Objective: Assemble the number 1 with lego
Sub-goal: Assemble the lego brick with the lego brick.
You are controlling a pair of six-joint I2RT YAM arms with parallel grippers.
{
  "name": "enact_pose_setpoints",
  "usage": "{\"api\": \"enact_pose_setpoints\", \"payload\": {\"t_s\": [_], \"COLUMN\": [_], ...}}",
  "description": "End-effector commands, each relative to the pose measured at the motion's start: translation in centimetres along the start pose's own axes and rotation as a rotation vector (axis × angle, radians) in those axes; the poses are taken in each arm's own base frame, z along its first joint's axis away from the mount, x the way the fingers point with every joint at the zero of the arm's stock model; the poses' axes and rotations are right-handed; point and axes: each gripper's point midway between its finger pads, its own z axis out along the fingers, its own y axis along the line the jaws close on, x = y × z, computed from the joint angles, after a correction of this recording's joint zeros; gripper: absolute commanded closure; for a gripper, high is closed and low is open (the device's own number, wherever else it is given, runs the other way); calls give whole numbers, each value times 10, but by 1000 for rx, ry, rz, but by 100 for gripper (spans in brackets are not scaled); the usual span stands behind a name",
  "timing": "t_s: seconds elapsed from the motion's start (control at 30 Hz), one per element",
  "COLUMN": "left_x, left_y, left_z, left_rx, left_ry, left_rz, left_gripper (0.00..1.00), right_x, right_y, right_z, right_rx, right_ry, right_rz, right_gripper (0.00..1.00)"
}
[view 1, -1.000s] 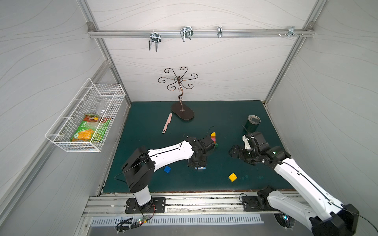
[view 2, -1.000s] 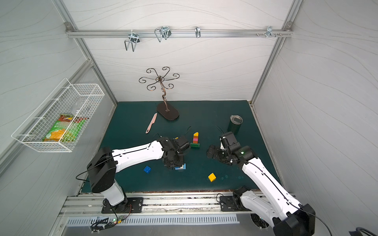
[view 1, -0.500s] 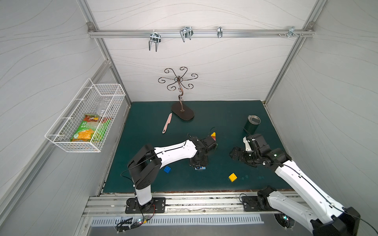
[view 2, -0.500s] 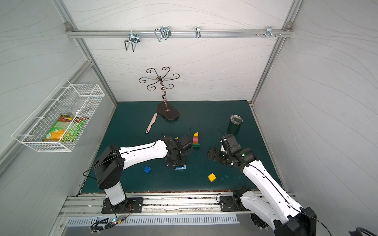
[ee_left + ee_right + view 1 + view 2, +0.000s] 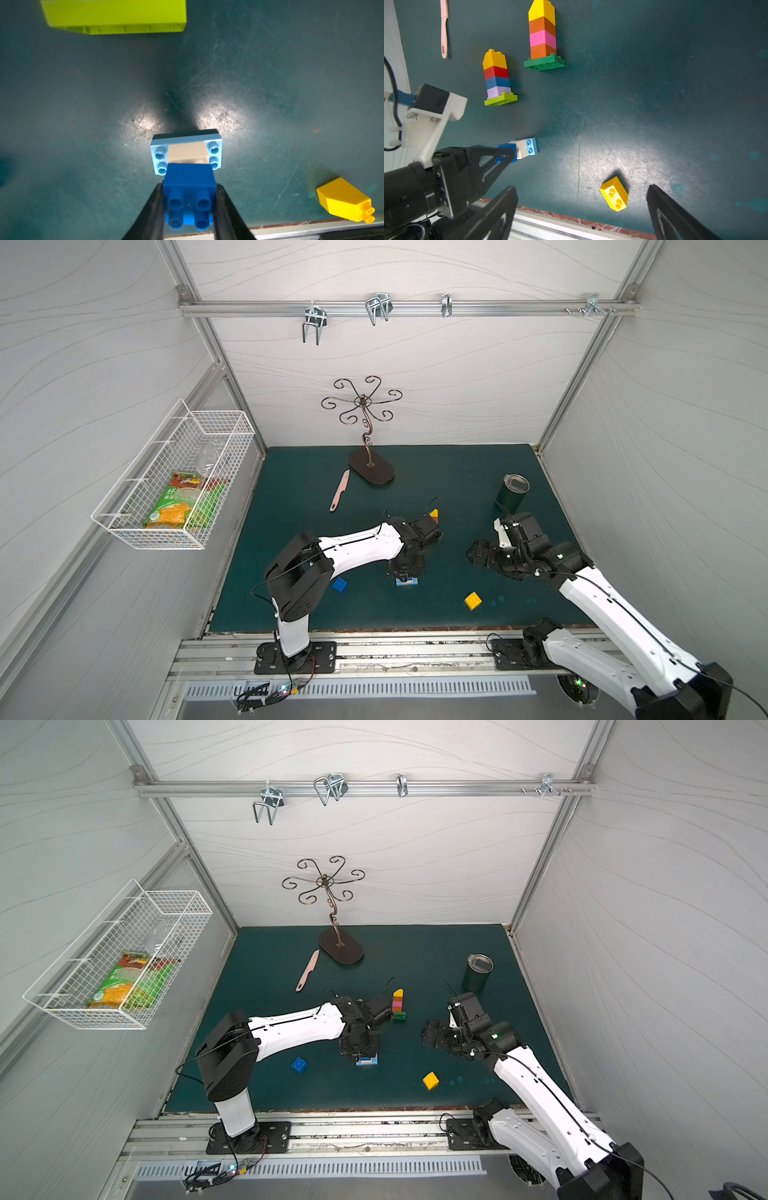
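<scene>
— What has the left gripper [image 5: 189, 199] got?
— It's clamped on a glossy, square blue brick [image 5: 189, 182], studs up, on a white brick [image 5: 187, 152] atop a long light-blue base [image 5: 186, 138], front-middle of the mat [image 5: 457, 472].
— Orientation?
— The stack is upright, and the base's long axis runs finger to finger.
— Surroundings?
— A scratched dark-green mat and pale panelled walls [image 5: 415, 377]. The right gripper [image 5: 581, 188] gapes wide, holding nothing, near a smooth yellow brick [image 5: 614, 193].

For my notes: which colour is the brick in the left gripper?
Blue. The brick shows best in the left wrist view.
</scene>
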Motion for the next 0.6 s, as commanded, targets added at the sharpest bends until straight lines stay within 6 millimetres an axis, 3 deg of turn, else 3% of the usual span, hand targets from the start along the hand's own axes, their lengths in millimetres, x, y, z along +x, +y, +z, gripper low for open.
{"api": "enact_pose_setpoints", "payload": {"t_s": [0.0, 0.57], "left_x": [-5, -2], "left_y": [-3, -1], "left_z": [7, 19], "left_rx": [3, -47], "left_ry": [1, 9], "left_rz": [7, 17], "left_gripper": [88, 92], "right_x": [4, 4], "right_y": [-4, -4], "right_z": [-1, 2], "right_rx": [8, 13], "right_ry": [14, 24], "right_rz": [2, 0], "right_gripper": [1, 1]}}
